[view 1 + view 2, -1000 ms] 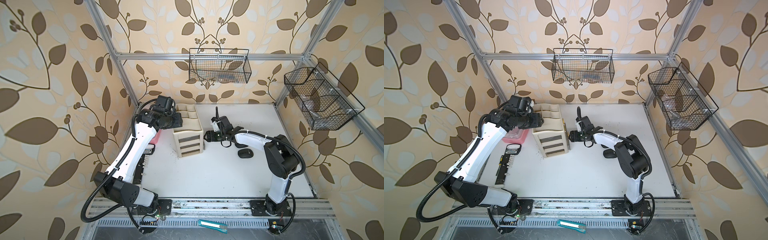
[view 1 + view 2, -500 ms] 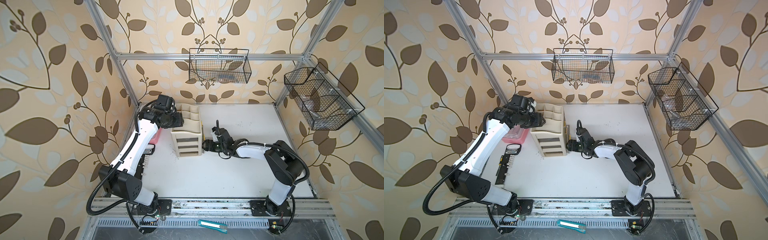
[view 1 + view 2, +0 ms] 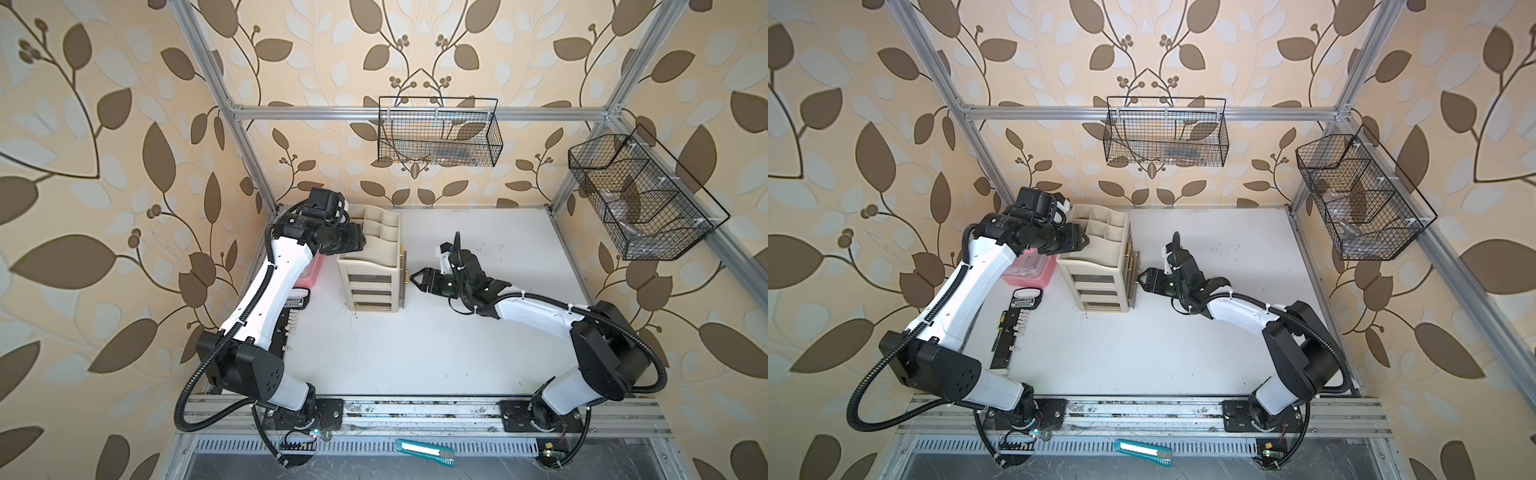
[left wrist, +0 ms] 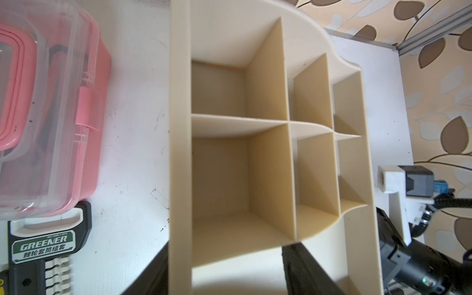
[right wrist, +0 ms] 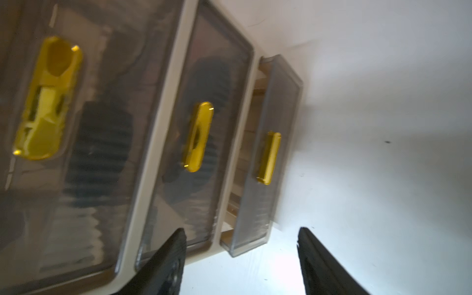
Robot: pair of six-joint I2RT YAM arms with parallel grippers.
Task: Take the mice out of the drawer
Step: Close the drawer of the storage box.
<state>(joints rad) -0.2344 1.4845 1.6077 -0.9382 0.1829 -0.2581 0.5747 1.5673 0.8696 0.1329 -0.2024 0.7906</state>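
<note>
organizer (image 3: 374, 249): beige, on table (image 3: 415, 353); open compartments on top, three drawers on side facing right arm.
drawers (image 5: 209, 178): smoked see-through fronts, yellow handles; lowest drawer (image 5: 278, 107) pulled out a little, other two pushed in.
mice (image 5: 99, 153): already out on table, now hidden under right arm; count unclear.
right gripper (image 3: 415, 277): just beside drawer fronts, pointed at them, apart from them; fingers (image 5: 163, 265) spread wide, nothing between them.
left gripper (image 3: 360, 243): at organizer's top edge, side away from drawers; fingers (image 4: 150, 275) partly spread, one outside the side wall, other inside it, gap wider than wall, nothing clamped.
pink box (image 4: 89, 115): clear lid, beside organizer, partly under left arm.
socket set (image 4: 42, 245): GREENER label, just beside pink box.
knife (image 3: 424, 451): teal, on front tray, well apart from organizer.
baskets (image 3: 436, 133): black wire, one on back wall, one on side wall.
</note>
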